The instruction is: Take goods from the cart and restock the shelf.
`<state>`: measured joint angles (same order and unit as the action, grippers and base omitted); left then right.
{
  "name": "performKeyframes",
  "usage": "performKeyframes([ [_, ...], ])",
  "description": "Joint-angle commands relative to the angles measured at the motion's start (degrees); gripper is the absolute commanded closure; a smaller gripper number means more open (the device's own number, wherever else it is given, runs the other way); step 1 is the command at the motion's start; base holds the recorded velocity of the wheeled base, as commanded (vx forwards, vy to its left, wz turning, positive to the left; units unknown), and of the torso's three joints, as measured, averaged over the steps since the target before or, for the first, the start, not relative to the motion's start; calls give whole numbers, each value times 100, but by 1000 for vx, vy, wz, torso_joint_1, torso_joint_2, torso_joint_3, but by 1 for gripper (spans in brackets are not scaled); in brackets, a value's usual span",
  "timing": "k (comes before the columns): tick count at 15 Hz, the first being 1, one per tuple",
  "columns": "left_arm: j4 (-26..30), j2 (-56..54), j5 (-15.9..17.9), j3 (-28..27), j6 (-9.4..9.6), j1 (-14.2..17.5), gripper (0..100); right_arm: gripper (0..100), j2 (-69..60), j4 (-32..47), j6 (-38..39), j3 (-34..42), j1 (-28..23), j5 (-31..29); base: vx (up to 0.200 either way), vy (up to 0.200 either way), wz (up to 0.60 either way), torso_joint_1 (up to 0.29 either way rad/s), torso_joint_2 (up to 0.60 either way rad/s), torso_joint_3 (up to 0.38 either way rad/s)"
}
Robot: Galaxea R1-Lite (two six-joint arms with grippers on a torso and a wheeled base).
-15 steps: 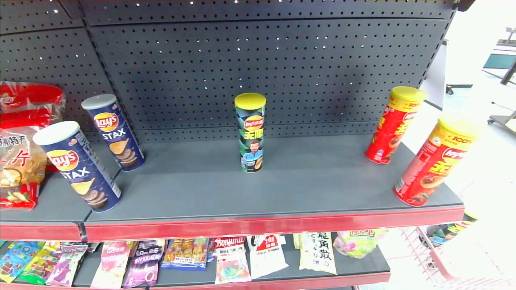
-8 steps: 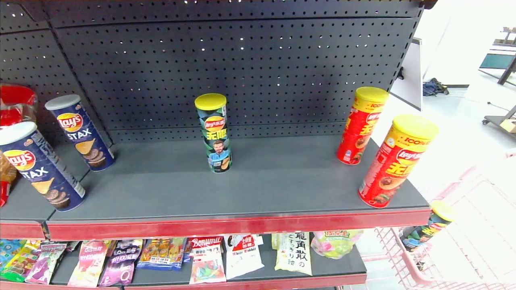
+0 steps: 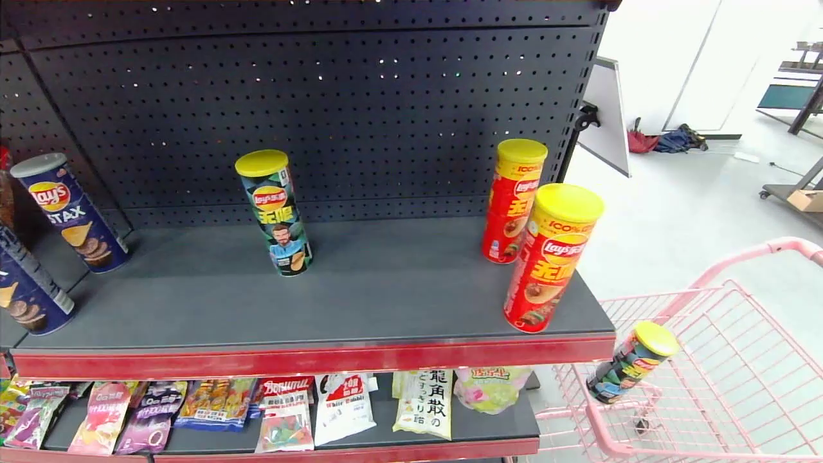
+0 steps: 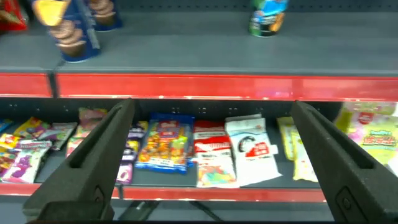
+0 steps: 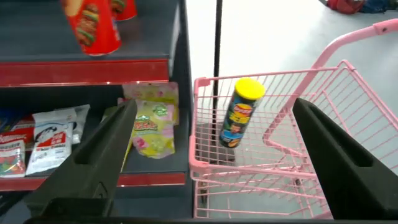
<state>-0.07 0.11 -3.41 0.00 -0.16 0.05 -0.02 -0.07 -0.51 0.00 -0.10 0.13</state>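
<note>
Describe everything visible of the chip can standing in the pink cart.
The chip can is a slim cylinder with a flat yellow lid, likely plastic, and a dark printed wrap with green, yellow and red patches; the tube looks like cardboard. It is closed. It stands tilted inside the pink wire cart, near the side closest to the shelf, base on the wire floor. Whether it leans on the cart wall cannot be told. Nothing grips it.

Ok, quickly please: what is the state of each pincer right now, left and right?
Left pincer: open, holding nothing.
Right pincer: open, holding nothing.
</note>
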Motion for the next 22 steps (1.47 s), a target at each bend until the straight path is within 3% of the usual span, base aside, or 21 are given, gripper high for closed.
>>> performKeyframes([
  [1,-1,-2,-1,0,-2,4,0,0,2,-1,-2,0,1,4,0,0,0,0,0,0],
  [4,-1,-2,-1,0,-2,4,0,0,2,-1,-10,0,1,4,0,0,0,0,0,0],
  [14,-1,-2,-1,0,-11,4,0,0,2,-1,-2,0,1,4,0,0,-600,3,1,4],
  [22,-1,-2,-1,0,-11,4,0,0,2,-1,-10,0,1,-57,0,0,0,0,0,0],
])
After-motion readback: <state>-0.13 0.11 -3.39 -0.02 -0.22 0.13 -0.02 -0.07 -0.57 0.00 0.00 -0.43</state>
